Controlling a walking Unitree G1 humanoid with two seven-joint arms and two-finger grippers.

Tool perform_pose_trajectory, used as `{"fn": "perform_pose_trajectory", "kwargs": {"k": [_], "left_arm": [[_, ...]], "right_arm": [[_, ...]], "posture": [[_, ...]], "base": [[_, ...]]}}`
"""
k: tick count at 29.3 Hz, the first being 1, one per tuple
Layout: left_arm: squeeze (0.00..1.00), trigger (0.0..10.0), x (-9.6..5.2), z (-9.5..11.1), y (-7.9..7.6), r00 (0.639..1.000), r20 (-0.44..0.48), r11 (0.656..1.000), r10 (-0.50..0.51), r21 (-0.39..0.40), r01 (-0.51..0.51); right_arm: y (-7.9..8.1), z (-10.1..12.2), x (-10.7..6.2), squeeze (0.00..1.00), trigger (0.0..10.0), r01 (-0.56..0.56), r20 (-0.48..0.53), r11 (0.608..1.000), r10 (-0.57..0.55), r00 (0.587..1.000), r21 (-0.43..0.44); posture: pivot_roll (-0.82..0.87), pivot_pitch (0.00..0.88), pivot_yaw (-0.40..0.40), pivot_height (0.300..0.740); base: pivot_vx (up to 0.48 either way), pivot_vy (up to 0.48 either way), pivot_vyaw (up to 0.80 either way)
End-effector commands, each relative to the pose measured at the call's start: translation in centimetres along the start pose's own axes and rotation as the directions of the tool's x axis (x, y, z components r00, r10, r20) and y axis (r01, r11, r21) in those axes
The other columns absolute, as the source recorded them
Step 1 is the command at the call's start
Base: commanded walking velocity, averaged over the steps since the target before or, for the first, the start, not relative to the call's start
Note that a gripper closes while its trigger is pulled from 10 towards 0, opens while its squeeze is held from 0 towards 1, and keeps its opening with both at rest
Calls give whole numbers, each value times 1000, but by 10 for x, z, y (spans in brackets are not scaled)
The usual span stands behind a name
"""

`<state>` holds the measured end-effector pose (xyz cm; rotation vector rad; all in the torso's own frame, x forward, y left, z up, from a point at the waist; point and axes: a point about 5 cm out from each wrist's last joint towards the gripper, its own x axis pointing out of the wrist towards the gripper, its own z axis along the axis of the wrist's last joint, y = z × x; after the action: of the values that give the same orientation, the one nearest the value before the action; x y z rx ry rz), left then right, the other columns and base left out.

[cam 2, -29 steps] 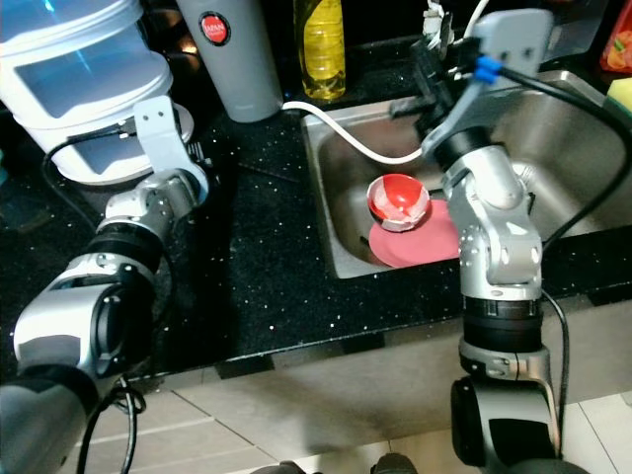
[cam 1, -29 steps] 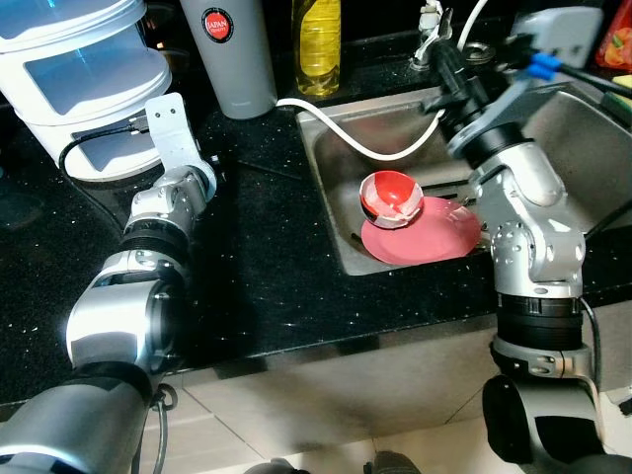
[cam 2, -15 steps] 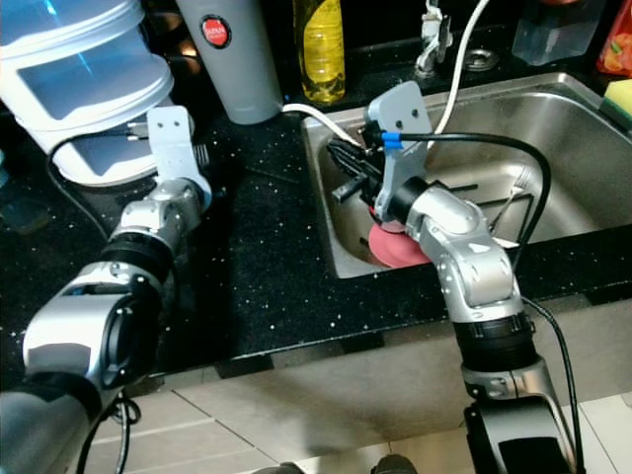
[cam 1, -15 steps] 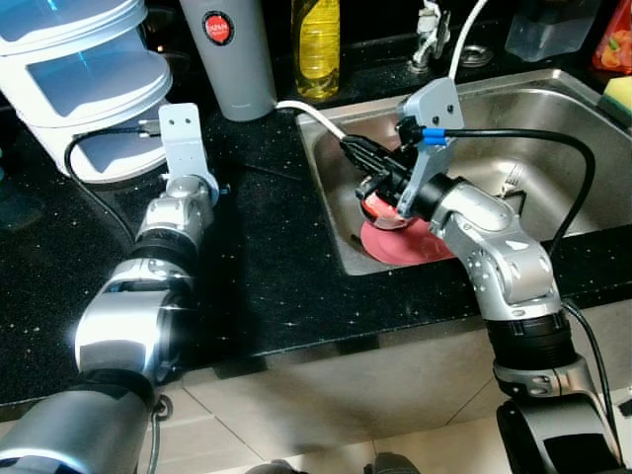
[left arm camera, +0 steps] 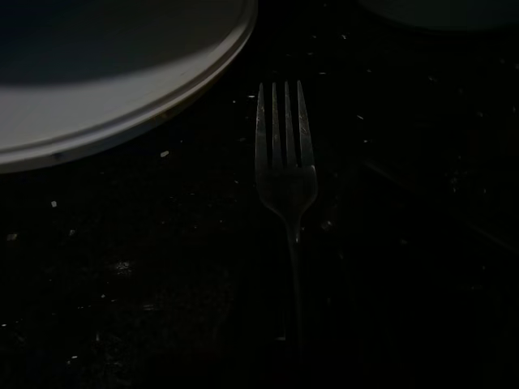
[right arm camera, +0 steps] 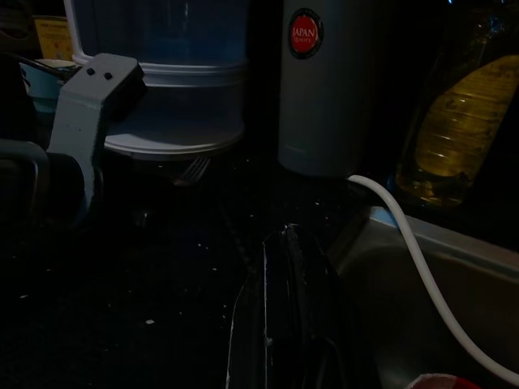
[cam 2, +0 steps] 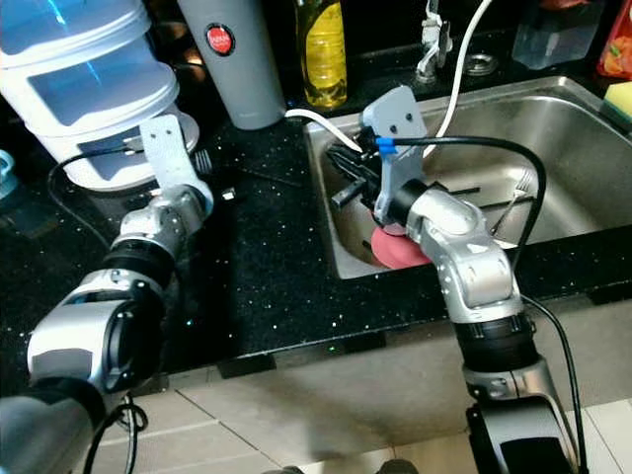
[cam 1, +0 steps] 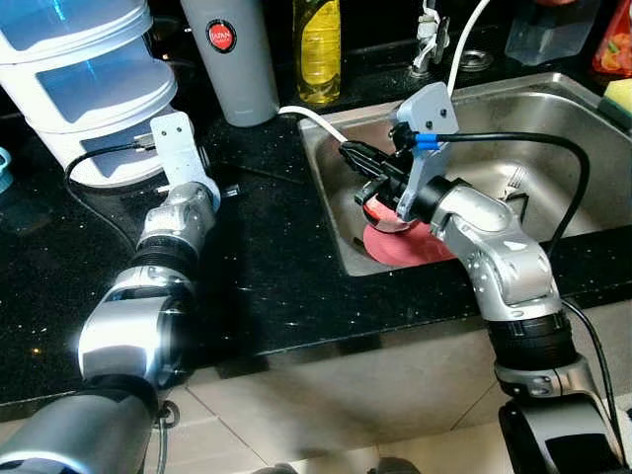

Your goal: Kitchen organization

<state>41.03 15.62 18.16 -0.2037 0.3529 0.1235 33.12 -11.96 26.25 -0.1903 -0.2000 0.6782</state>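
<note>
A red bowl (cam 1: pixel 376 210) sits on a pink plate (cam 1: pixel 407 243) at the left end of the steel sink (cam 1: pixel 553 109). My right gripper (cam 1: pixel 363 170) hangs well above the sink's left rim and the bowl. It points toward the counter, and in the right wrist view its fingers (right arm camera: pixel 280 324) look pressed together with nothing held. My left arm (cam 1: pixel 176 212) lies on the black counter, its wrist bracket (cam 1: pixel 176 148) close to the stacked white containers (cam 1: pixel 89 89). A steel fork (left arm camera: pixel 285 174) lies on the counter just ahead of it, tines toward the containers' base.
A grey flask (cam 1: pixel 229 59) and a yellow bottle (cam 1: pixel 318 49) stand at the back of the counter. A white hose (cam 1: pixel 316 117) runs from the tap area over the sink rim. Another fork (cam 1: pixel 511 183) lies in the sink, and a sponge (cam 1: pixel 620 94) sits at its far right.
A second ago my right gripper was up by the tap; it swung down and left to above the bowl, and has barely moved since. The left wrist tilted slightly left.
</note>
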Motion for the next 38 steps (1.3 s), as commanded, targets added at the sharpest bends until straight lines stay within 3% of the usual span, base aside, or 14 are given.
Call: {"fn": "perform_pose_trajectory", "kwargs": {"k": [1, 4, 5, 7, 8, 15, 20, 21, 23, 24, 30, 31, 32, 38], "left_arm": [[0, 0, 1, -23, -2, 999, -48, 1000, -3, 19, 4], [0, 0, -2, 2, -16, 990, 114, 995, -84, 65, 77], [0, 2941, -8, 19, -31, 959, 216, 980, -184, 115, 162], [0, 2941, -13, 29, -42, 928, 275, 964, -252, 155, 216], [0, 10000, -19, 35, -56, 891, 302, 936, -339, 205, 287], [0, 10000, -37, 15, -118, 737, 168, 738, -655, 354, 575], [0, 10000, -37, -12, -143, 727, -5, 701, -686, 260, 664], [243, 10000, -38, -16, -147, 717, -29, 694, -696, 231, 682], [243, 10000, -39, -19, -150, 706, -41, 683, -707, 216, 698], [1000, 10000, -41, -20, -153, 686, -45, 667, -727, 195, 719], [1000, 10000, -48, -6, -156, 619, 51, 610, -784, 249, 752], [773, 10000, -46, -4, -154, 647, 53, 629, -761, 309, 714], [0, 10000, -43, -1, -149, 694, 69, 660, -717, 388, 644], [0, 10000, -17, 14, -99, 919, 130, 905, -372, 270, 328]], "right_arm": [[3, 0, 2, 0, 10000, -11, 8, 1000, 11, 1000, 5], [2, 2, 2, 0, 10000, -3, 17, 1000, 3, 1000, 8], [1, 3, 1, 0, 10000, -2, 23, 1000, 1, 1000, 9], [1, 3, 1, 0, 10000, -1, 25, 1000, 1, 1000, 9], [0, 4, 0, 0, 10000, 0, 26, 1000, 0, 1000, 8], [-4, 4, -3, 0, 10000, 19, 20, 1000, -19, 1000, -6], [-3, 2, -7, 0, 10000, 31, 10, 999, -31, 999, -12], [-2, 1, -8, 0, 10000, 36, 9, 999, -36, 999, -13], [-2, 1, -9, 0, 10000, 39, 9, 999, -39, 999, -13], [-2, 1, -9, 0, 10000, 43, 10, 999, -43, 999, -13], [-4, 1, -15, 0, 10000, 69, 12, 998, -69, 998, -14], [-5, 1, -15, 0, 10000, 71, 12, 997, -71, 997, -14], [-5, 1, -15, 0, 10000, 72, 12, 997, -72, 997, -14], [-2, 5, -10, 0, 10000, 50, 31, 999, -50, 998, -14]], "posture": [[-125, 14, 136, 740], [-127, 10, 137, 740], [-130, 9, 139, 740], [-133, 7, 139, 740], [-137, 3, 141, 740], [-170, 2, 165, 740], [-193, 3, 185, 740], [-202, 4, 192, 740], [-202, 4, 192, 740], [-213, 6, 201, 740], [-220, 8, 208, 740], [-216, 8, 206, 740], [-216, 8, 206, 740], [-199, 7, 188, 740]], "base": [[0, 0, 0], [0, 0, 0], [0, 0, 0], [0, 0, 0], [0, 0, 0], [0, 0, 0], [0, 0, 0], [0, 0, 0], [0, 0, 0], [0, 0, 0], [0, 0, 0], [0, 0, 0], [0, 0, 0], [0, 0, 0]]}}
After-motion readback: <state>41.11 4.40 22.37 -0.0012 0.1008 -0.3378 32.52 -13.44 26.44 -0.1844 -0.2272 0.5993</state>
